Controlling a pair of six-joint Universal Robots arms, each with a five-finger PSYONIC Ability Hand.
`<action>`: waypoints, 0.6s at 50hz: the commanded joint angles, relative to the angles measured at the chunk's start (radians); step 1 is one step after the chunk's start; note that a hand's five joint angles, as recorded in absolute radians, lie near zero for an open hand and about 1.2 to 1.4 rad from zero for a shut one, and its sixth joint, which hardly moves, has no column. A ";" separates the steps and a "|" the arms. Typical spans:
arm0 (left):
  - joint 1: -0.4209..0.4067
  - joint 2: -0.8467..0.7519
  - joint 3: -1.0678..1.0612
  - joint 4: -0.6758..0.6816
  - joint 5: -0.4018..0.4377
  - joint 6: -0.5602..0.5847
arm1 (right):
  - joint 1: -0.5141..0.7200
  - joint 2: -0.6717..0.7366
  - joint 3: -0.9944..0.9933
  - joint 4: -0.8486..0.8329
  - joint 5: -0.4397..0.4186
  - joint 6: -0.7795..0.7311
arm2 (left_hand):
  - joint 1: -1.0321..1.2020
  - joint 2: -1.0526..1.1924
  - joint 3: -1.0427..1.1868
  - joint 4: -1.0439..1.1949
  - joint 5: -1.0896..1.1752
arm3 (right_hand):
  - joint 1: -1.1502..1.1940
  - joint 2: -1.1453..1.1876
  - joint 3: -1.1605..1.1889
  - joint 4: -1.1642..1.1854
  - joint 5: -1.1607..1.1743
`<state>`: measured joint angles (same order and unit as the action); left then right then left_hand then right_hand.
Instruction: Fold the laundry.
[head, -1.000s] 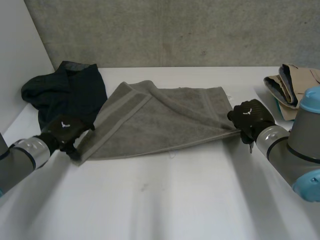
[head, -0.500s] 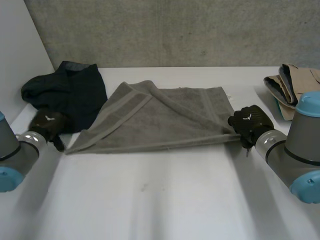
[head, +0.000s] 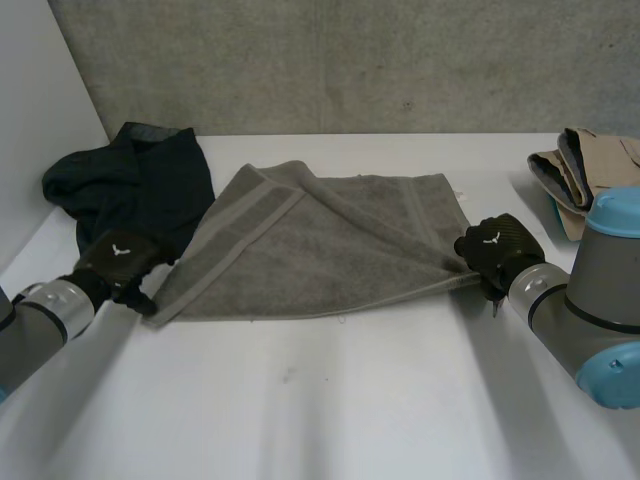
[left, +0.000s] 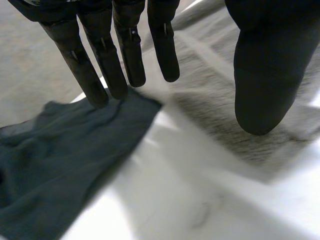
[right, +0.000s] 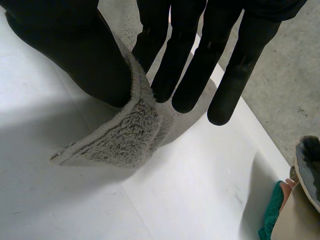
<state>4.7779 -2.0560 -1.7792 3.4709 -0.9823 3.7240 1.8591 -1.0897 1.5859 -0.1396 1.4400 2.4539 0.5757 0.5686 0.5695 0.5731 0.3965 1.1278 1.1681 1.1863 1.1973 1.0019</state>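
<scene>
Towel (head: 330, 250) of looped grey terry, banded edge.

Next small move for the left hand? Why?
Probably close the left hand on the grey towel's near corner. Its fingers are straight and hold nothing; the towel lies beneath its thumb, the dark garment at its fingertips. The right hand pinches the opposite corner, so the towel has one grip only.

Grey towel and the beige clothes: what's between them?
Bare white table, in the head view; the grey towel and beige clothes lie apart.
</scene>
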 joint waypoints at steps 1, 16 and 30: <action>0.002 -0.049 0.020 -0.041 0.008 0.091 | 0.003 0.002 0.002 0.000 0.000 0.000 | 0.046 0.053 0.052 0.049 0.051 | 0.269 0.228 0.210 0.199 0.220; -0.062 -0.113 0.090 -0.015 -0.087 0.132 | 0.006 0.005 0.006 0.000 0.000 -0.003 | -0.025 -0.018 -0.019 -0.022 -0.020 | 0.269 0.228 0.210 0.199 0.220; -0.116 -0.121 0.176 -0.010 -0.189 0.082 | 0.002 0.002 0.005 0.002 0.000 -0.004 | 0.821 0.828 0.827 0.823 0.825 | 0.269 0.228 0.210 0.199 0.220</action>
<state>4.6831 -2.1880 -1.6393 3.4677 -1.0897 3.8267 1.8626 -1.0856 1.5933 -0.1396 1.4404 2.4512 1.1484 1.1802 1.1743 1.1846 0.4111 1.1278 1.1681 1.1863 1.1973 1.0019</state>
